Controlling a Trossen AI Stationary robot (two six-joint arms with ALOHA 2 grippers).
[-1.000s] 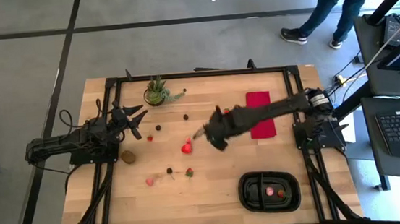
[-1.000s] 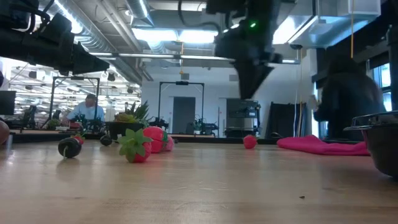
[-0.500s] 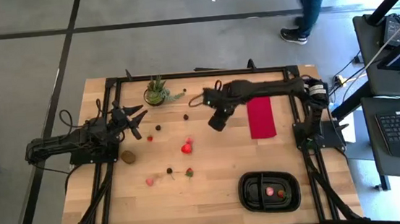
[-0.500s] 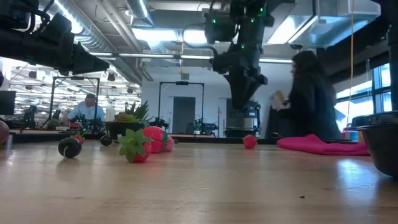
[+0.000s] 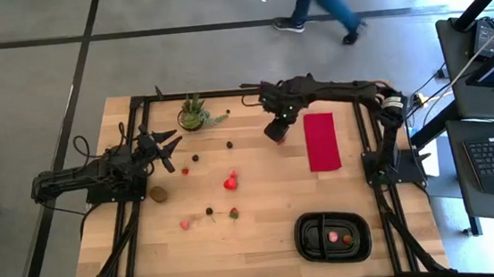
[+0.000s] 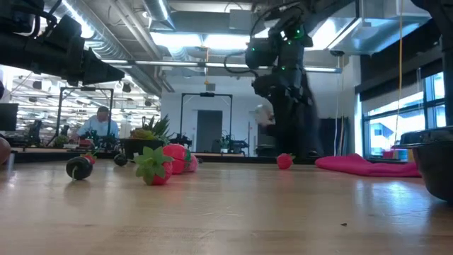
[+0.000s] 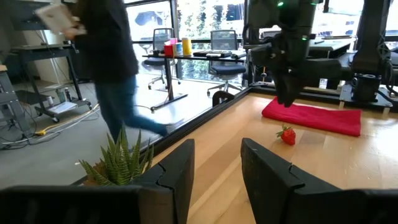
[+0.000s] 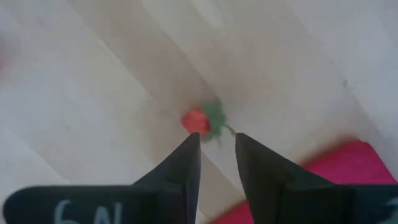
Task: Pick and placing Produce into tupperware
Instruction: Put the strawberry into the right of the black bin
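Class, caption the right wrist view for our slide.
Right claw, open, above a small green-topped strawberry on the wooden table, beside the red cloth.

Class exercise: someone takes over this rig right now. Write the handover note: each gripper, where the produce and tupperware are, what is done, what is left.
Right gripper: open, empty, above a small strawberry beside the red cloth.
Left gripper: open, waiting at the table's left side.
Tupperware: near right corner, two red pieces inside.
Left to do: this strawberry, then the fruit mid-table, including the dark berries, and the kiwi-like piece by the left arm.
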